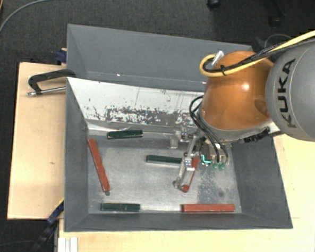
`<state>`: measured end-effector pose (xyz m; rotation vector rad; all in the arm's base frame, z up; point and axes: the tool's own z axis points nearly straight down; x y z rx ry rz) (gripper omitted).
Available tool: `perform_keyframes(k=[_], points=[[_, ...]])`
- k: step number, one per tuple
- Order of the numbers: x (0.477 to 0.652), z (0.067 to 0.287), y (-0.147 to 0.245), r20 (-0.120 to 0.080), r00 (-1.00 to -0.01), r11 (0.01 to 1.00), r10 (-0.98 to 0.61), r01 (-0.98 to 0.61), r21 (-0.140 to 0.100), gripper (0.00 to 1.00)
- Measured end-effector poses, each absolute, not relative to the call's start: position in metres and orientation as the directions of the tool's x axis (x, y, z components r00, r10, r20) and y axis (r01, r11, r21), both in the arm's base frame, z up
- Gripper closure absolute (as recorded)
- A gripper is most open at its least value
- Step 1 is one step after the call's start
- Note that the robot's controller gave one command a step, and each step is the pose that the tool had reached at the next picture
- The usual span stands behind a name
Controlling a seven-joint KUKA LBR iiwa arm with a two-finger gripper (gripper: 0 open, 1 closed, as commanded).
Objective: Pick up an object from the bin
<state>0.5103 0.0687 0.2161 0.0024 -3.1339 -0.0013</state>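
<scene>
Gripper sat low on the bin floor, its tip at a small red piece. Open or clamped? Could not tell. The red piece lay just right of and below the green stick, apart from it.

My call for a clean pick was to centre on the piece, close squarely and lift straight up, with no drag toward the green stick.

Room looked fair, with bare floor left of and below the green stick. A red bar lay below-right of it, along the near wall. A long red stick lay well left, a top stick up-left and a bottom stick down-left. Right of it, the arm crowded the slope.
</scene>
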Motion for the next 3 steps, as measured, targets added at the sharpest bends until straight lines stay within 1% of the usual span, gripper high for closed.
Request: perform_keyframes(k=[1,2,3], points=[[0.559,0.066,0.056,0.005,-0.998,0.998,-0.063,-0.063,0.0,0.0],[0.56,0.071,0.056,-0.001,-0.998,0.998,-0.062,-0.062,0.002,1.0],[0.552,0.228,0.067,-0.014,-0.937,0.937,-0.35,-0.35,-0.002,1.0]])
